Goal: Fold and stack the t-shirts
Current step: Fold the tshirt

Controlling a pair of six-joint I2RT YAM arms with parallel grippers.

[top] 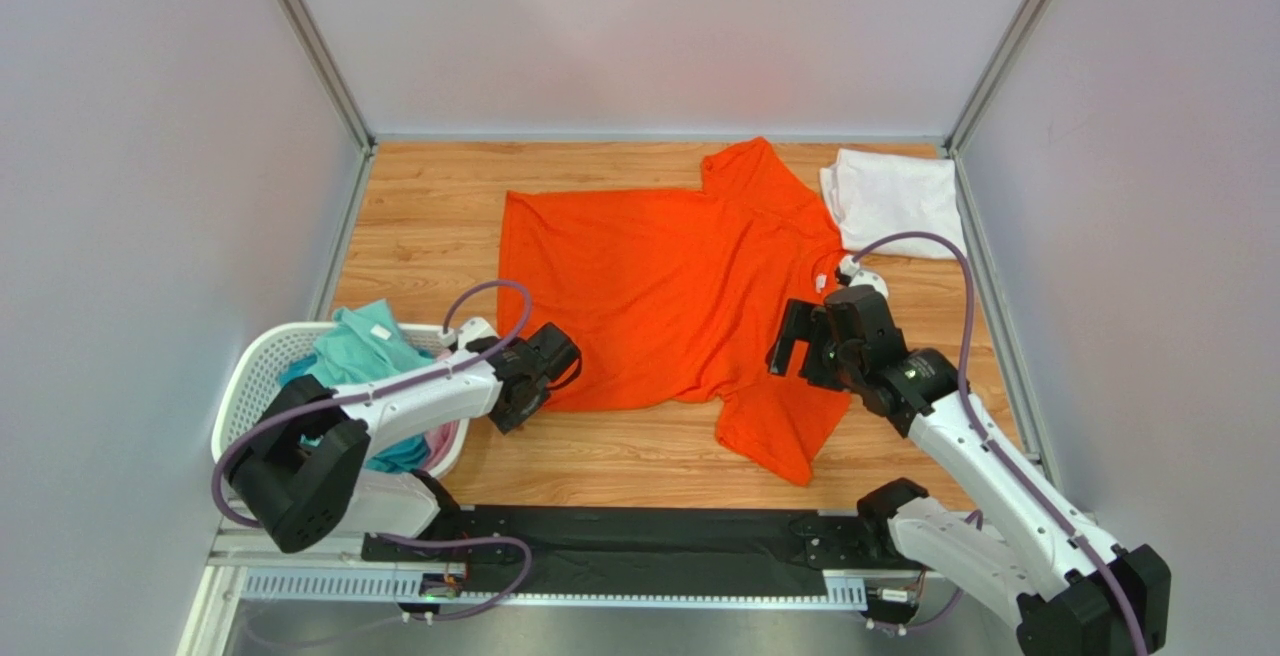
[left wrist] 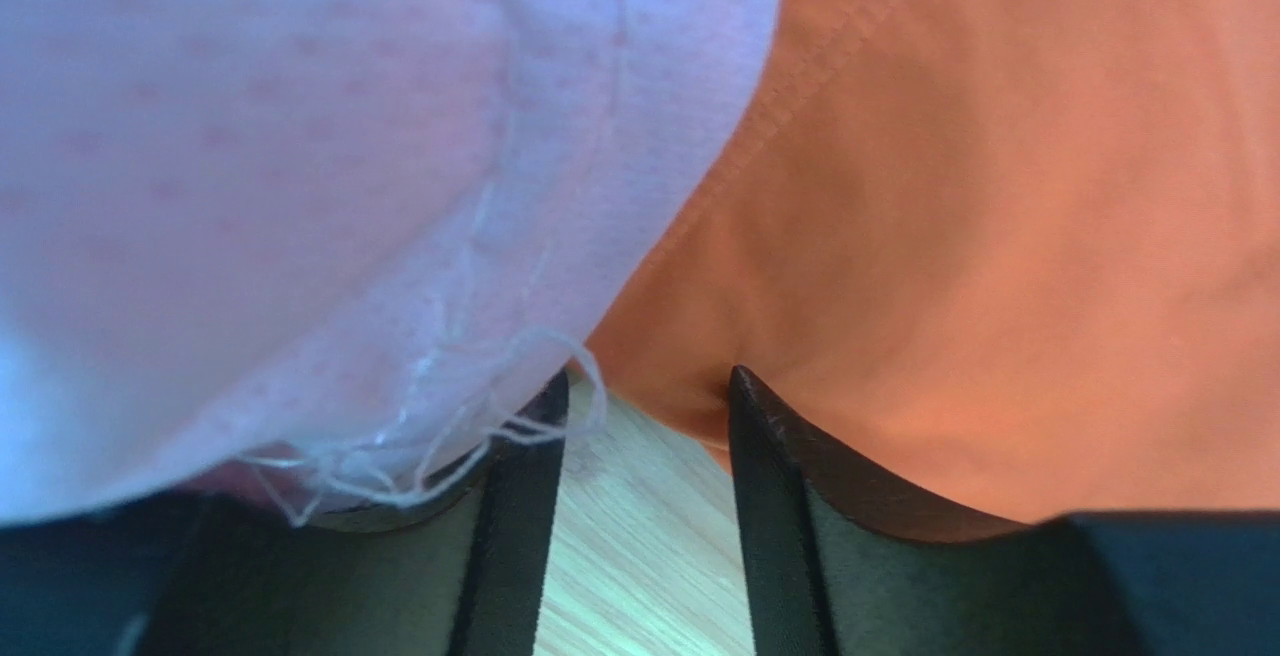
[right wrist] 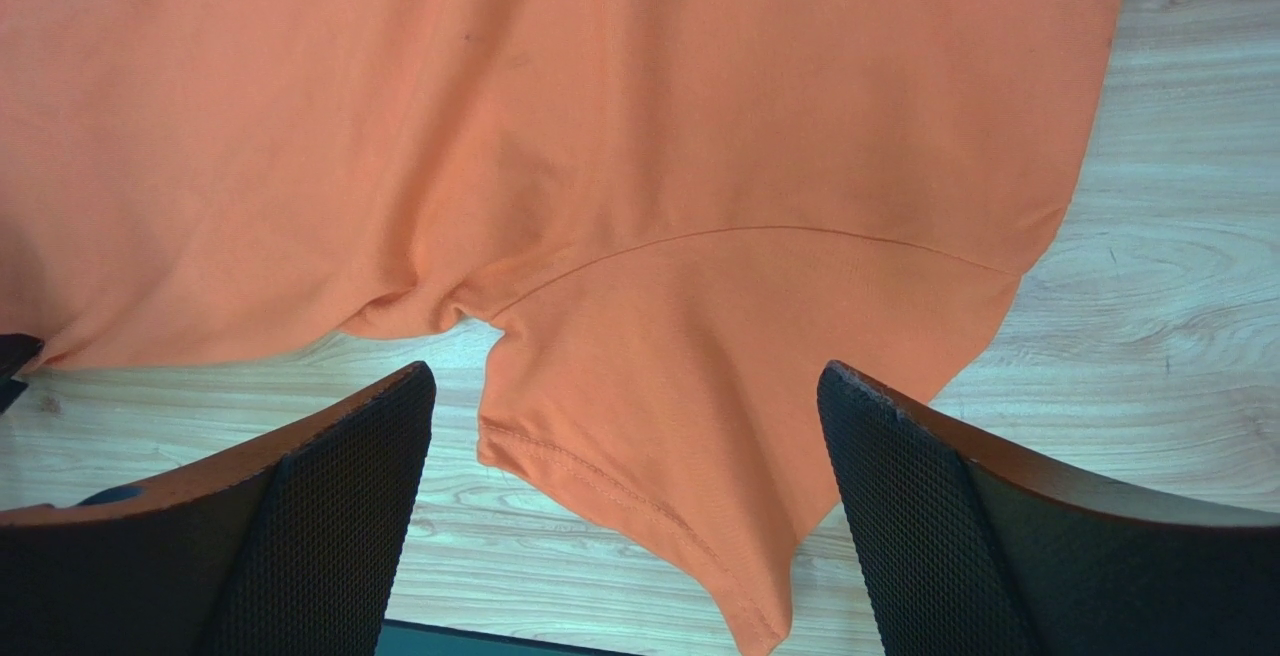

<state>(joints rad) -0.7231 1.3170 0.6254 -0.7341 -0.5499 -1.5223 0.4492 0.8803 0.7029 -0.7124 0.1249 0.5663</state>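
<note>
Orange shirt (top: 661, 289) spread flat mid-table, a gripper at each lower corner.

The basket (top: 248, 371) at lower left holds a crumpled teal shirt (top: 353, 349); a pink bit (top: 442, 437) shows under the left arm, which hides the rest. A folded white shirt (top: 897, 199) lies in the upper right corner, just beside the orange sleeve. The left gripper (top: 544, 371) is at the orange hem, fingers (left wrist: 519, 536) partly apart with bare wood between; whether the tips catch cloth I cannot tell. A blurred pale cloth (left wrist: 301, 161) fills that view's upper left. The right gripper (top: 792, 341) is spread wide and empty over the lower sleeve. Bare table (top: 631, 454) runs along the bottom edge and upper left.
</note>
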